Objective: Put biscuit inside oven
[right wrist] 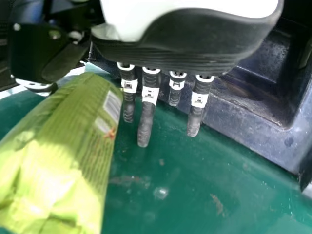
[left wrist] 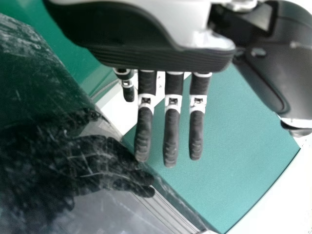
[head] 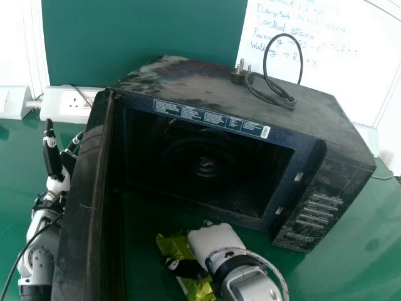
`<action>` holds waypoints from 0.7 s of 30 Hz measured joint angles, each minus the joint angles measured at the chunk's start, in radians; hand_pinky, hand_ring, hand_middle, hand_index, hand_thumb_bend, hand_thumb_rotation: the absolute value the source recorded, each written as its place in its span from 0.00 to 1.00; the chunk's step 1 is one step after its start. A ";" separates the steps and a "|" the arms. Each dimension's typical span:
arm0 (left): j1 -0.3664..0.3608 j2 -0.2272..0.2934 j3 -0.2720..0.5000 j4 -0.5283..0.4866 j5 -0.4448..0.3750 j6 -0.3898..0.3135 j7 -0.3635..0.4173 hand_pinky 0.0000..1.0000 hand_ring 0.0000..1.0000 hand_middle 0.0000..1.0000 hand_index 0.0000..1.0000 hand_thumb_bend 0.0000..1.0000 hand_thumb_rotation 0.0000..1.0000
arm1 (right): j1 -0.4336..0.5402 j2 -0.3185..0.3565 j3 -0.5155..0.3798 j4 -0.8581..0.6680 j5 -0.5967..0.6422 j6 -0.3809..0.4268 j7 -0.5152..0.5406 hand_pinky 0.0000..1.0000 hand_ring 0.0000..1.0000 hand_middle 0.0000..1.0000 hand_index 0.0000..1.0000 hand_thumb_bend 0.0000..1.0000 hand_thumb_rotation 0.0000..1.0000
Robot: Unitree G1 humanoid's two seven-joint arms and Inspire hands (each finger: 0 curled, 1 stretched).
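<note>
Includes green table; black oven, door open; left hand outside the door, fingers straight; right hand before the oven, fingers straight and apart. Lists biscuit outside the oven, wrapped, beneath right thumb.

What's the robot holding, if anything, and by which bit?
I can't tell for sure. The thumb of the right hand lies across the green packet, but the fingers are straight, not curled round it. The left hand is empty.
</note>
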 measured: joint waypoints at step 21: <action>-0.030 0.007 -0.001 0.036 0.019 -0.001 0.016 0.26 0.33 0.44 0.49 0.52 0.08 | -0.072 -0.025 0.081 0.084 -0.060 -0.006 -0.004 0.68 0.75 0.83 0.81 0.74 0.18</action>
